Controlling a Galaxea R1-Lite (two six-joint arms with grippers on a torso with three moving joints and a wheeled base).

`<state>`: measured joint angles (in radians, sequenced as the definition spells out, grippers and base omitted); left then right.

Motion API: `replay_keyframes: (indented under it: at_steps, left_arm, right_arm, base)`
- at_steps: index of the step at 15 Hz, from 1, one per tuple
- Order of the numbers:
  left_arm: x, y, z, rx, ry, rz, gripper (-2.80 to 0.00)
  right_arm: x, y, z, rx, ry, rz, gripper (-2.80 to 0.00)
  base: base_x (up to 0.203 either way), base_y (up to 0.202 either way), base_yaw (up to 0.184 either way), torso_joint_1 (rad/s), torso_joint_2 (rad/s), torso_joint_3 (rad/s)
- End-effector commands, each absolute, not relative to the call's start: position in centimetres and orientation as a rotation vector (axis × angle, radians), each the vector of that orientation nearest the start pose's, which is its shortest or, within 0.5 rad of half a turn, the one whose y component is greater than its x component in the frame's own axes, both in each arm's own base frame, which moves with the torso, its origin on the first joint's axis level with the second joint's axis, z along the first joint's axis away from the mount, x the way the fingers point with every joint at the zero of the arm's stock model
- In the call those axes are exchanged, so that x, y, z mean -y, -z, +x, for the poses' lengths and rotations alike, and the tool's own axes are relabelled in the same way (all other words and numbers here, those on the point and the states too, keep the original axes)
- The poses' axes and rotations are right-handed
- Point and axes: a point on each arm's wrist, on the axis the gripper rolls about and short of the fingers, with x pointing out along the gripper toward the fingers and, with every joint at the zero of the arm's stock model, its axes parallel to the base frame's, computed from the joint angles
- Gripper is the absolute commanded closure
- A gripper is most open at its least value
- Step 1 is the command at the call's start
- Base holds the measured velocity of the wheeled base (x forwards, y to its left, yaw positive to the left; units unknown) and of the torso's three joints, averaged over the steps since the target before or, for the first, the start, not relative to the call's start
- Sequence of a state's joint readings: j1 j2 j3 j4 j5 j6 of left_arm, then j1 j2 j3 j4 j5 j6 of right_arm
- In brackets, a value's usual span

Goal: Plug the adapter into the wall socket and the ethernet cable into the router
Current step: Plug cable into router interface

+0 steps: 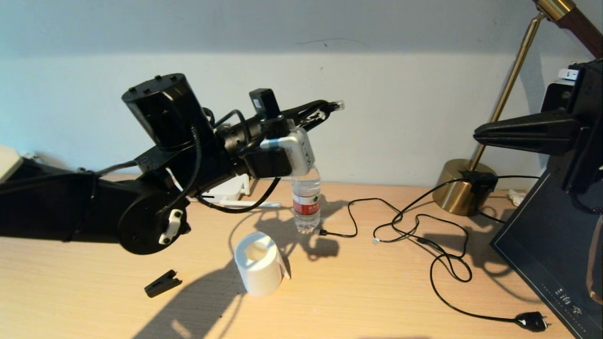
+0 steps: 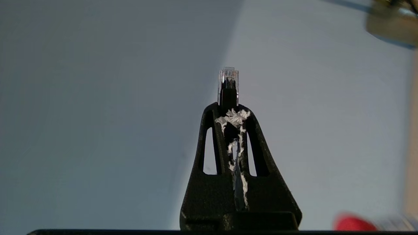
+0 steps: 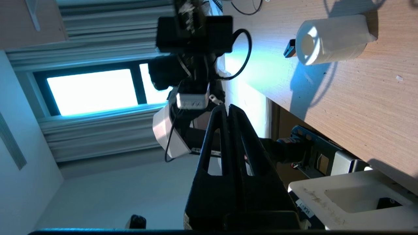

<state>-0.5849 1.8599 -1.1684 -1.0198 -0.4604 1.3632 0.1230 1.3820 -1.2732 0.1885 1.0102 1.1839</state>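
Ethernet cable (image 2: 228, 85) is held in the left gripper (image 1: 325, 111), whose fingers are closed tight on the black boot so that only the clear plug end is left sticking out past the fingertips. In the head view the left arm is seen raised well above the wooden table (image 1: 377, 301), reaching toward the pale wall (image 1: 400, 103), with the plug tip carried high above the water bottle (image 1: 306, 202). In the left wrist view the plug is shown against bare wall, and white shreds of padding are seen along the seam between the closed fingers (image 2: 258, 163).

Part of a white body, possibly the router (image 1: 231, 190), is glimpsed behind the left arm at the back of the table, mostly hidden; its ports cannot be made out. Neither adapter nor wall socket can be identified.

The right gripper (image 1: 476, 132) is held off to the right above the table, pointing inward, with its fingers (image 3: 225, 137) pressed together and nothing between them.

On the table a white paper roll (image 1: 258, 263) is stood on end in front of the bottle, and a small black clip (image 1: 162, 283) is laid near it. A thin black cord (image 1: 443, 263) is looped across the table to a two-pin plug (image 1: 531, 321), near a brass lamp base (image 1: 464, 186) and a dark board (image 1: 551, 254).
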Motion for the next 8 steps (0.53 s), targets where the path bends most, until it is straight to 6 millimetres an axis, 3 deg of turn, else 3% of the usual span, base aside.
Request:
replay_keyframes:
  at_steps: [1,2,3,8]
  left_arm:
    - [23.6,-26.3,30.5,1.040,0.644,1.180,0.00]
    - [23.9,-25.9,30.7,1.049,0.643,1.177,0.00]
    - [24.2,-25.5,31.0,1.051,0.643,1.176,0.00]
    - [24.9,-25.2,30.7,1.067,0.662,1.168,0.00]
  right_arm:
    - [-4.8,-31.9,23.0,-0.959,-0.817,1.196,0.00]
    - [-4.9,-32.0,23.4,-0.962,-0.817,1.203,0.00]
    - [-4.9,-32.1,23.9,-0.960,-0.817,1.206,-2.80]
    - [-5.9,-32.5,26.3,-0.975,-0.829,1.224,-2.80]
  base:
    - [0.000,0.000,0.000,0.000,0.00,0.000]
    - [0.000,0.000,0.000,0.000,0.00,0.000]
    - [0.000,0.000,0.000,0.000,0.00,0.000]
    - [0.000,0.000,0.000,0.000,0.00,0.000]
